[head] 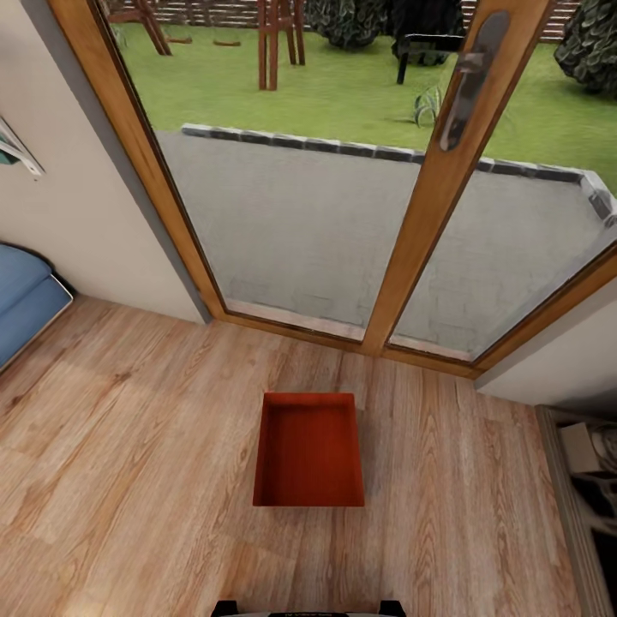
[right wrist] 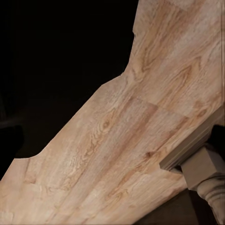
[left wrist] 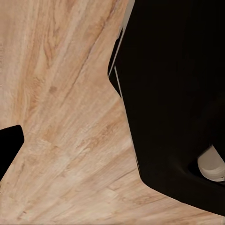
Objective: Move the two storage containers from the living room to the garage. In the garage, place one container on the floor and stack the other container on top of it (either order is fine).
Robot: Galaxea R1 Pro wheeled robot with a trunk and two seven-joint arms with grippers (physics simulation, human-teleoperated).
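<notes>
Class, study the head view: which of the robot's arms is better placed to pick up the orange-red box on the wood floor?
Neither clearly. The storage container lies centred ahead of the robot on the wood floor, before the glass doors. Both wrist cameras face floor beside the dark base.

orange-red container (head: 309,452), plank floor (head: 128,480), glass doors (head: 343,214)

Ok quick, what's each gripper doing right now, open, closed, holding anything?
Left gripper: holding nothing; open or closed cannot be told from these pictures.
Right gripper: holding nothing; open or closed cannot be told either.
The red box sits on the wood floor, untouched.
</notes>
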